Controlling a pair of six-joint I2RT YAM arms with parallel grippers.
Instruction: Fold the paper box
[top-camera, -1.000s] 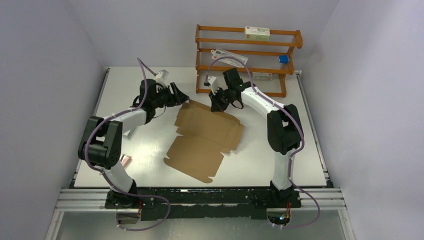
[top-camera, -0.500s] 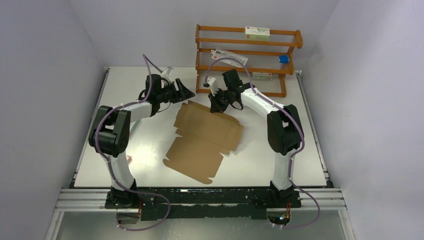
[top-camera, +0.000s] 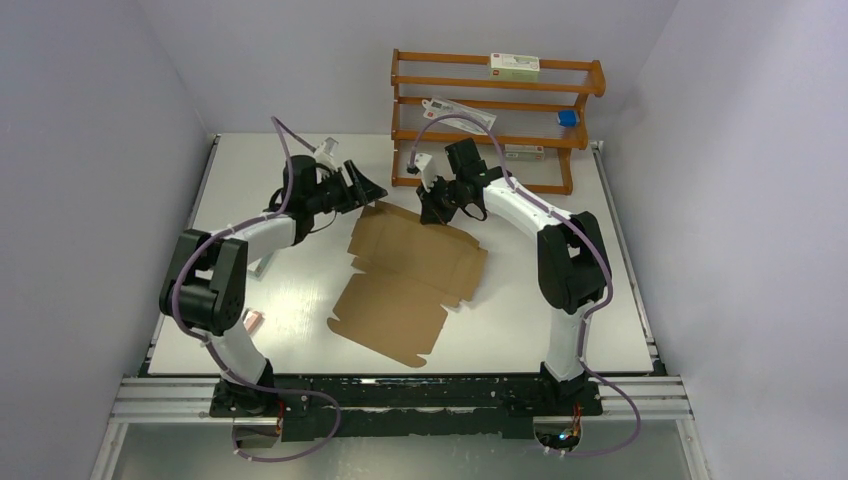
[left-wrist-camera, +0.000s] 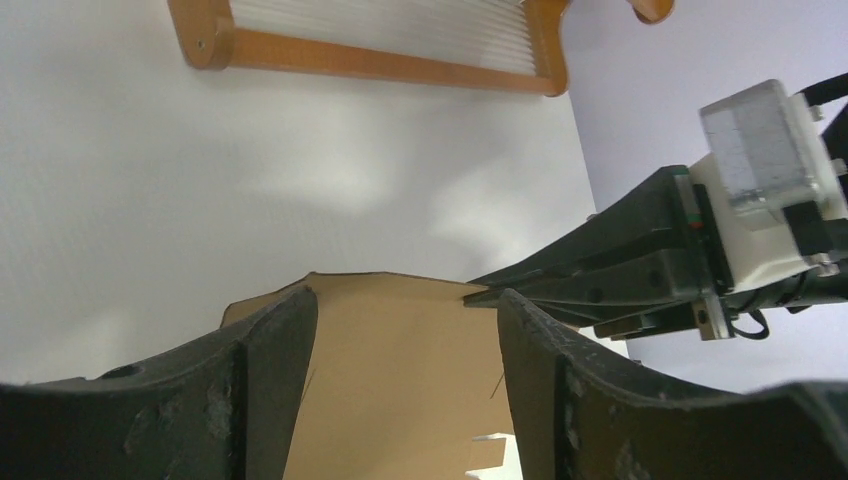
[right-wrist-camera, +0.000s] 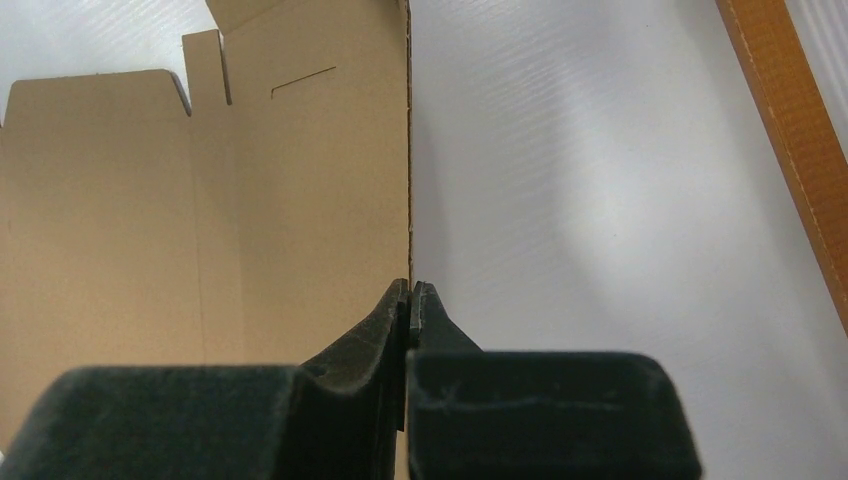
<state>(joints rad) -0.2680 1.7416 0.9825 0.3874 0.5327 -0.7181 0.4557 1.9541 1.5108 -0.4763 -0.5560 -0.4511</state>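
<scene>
Brown cardboard, the paper box (top-camera: 410, 275) lies unfolded on the white worktop (top-camera: 520, 320), its far edge held up off it, in front of the wooden rack (top-camera: 495, 120). My right end effector (top-camera: 431, 214) is pinched closed on its far edge. My left end effector (top-camera: 372, 189) hangs just off the far-left corner, its 2 fingers spread apart, holding nothing.

Paper box (top-camera: 410, 275): one, an unfolded brown cardboard sheet.
Robot arms: two, the left arm (top-camera: 255, 235) and the right arm (top-camera: 522, 206).
Wooden rack (top-camera: 560, 66): one.
White cartons on the rack: three, namely the top carton (top-camera: 514, 66), tilted carton (top-camera: 460, 110) and lower carton (top-camera: 524, 152).
Blue item (top-camera: 567, 118): one.
Pink item (top-camera: 252, 322): one.
Table (top-camera: 560, 300): one.
</scene>
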